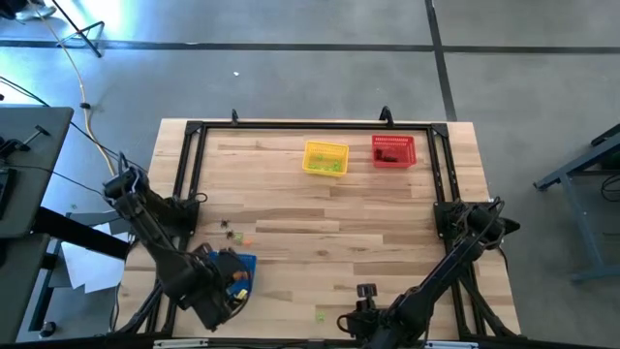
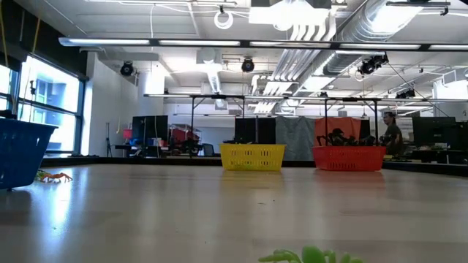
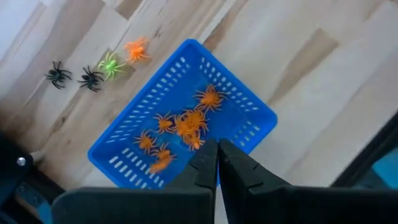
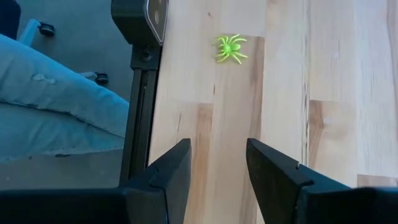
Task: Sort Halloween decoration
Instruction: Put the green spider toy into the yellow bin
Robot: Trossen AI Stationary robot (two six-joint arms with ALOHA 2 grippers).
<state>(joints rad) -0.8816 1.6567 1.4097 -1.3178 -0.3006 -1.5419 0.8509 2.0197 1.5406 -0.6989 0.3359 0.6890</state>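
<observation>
Tabletop (image 1: pixel 329 208): since its wooden boards are smooth and bare, a nudged trinket can skid off toward the near edge, where the loose green spider already lies close to the frame rail.
Blue basket (image 3: pixel 180 118): sits at the near left corner under the left arm; it holds a heap of orange spiders (image 3: pixel 180 127), and a low pass by the arm could tip or shove it.
Yellow basket (image 1: pixel 325 158): far side of the tabletop, green pieces inside; a long carry from the near edge gives time for a slip.
Red basket (image 1: pixel 393 151): just beside the yellow one, dark pieces inside; a drop aimed badly could land in the wrong basket.
Left hand (image 3: pixel 217 163): fingers pressed together with nothing between them, hanging over the blue basket.
Right hand (image 4: pixel 217 167): fingers partly open and empty, above bare wood near the front edge; closing off-centre would likely flick the spider away.
Loose group (image 3: pixel 93 68): two black, one green and one orange spider lie beside the blue basket, close enough to be pinched together.
Green spider (image 4: pixel 229 48): alone, ahead of the right hand, thin legs offering little to grip.
</observation>
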